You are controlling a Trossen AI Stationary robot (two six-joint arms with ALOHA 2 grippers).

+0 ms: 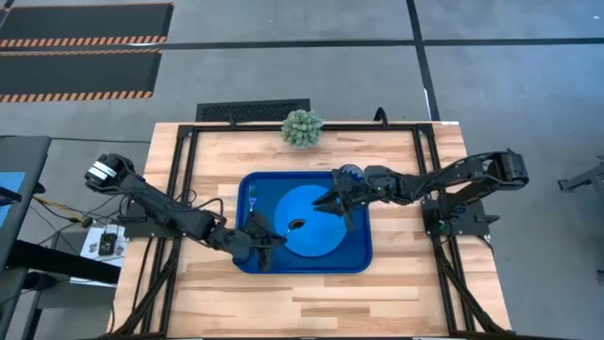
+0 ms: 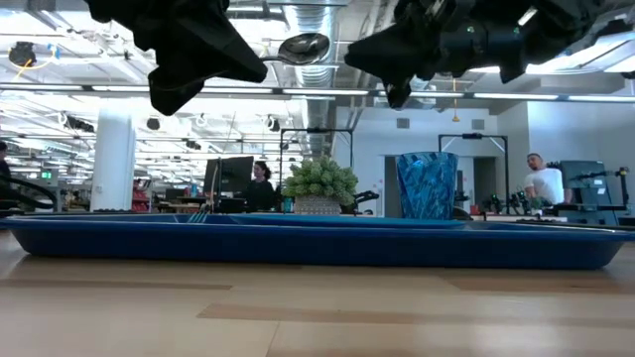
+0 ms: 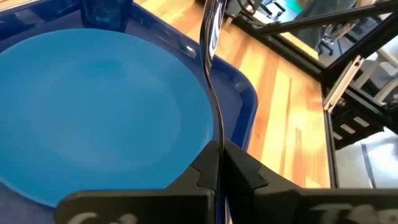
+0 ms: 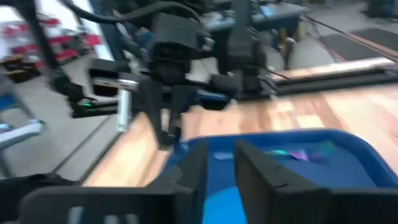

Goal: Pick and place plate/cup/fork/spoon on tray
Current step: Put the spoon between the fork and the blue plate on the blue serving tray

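Observation:
The dark-blue tray (image 1: 357, 257) lies mid-table with the round blue plate (image 1: 316, 231) flat on it. The translucent blue cup (image 1: 351, 174) stands upright in the tray's far right corner and also shows in the low view (image 2: 429, 184). The teal-handled fork (image 1: 252, 198) lies along the tray's left side. My left gripper (image 1: 272, 236), at the plate's left edge, is shut on the dark-metal spoon (image 1: 294, 226). The spoon's bowl (image 2: 303, 46) is high above the tray. My right gripper (image 1: 330, 200) hovers over the plate's far part, open and empty. My left gripper pinches the spoon's thin handle (image 3: 217, 146) between its two fingers, near the bowl. The fingers come from the table's left and lie along the spoon. The spoon sticks out past the fingertips over the plate (image 3: 93, 112), lifted clear of it.
A small green plant (image 1: 302, 127) stands at the table's far edge behind the tray. Black frame bars run along the table's left and right sides. Bare wood lies near the front edge. People show in the room beyond.

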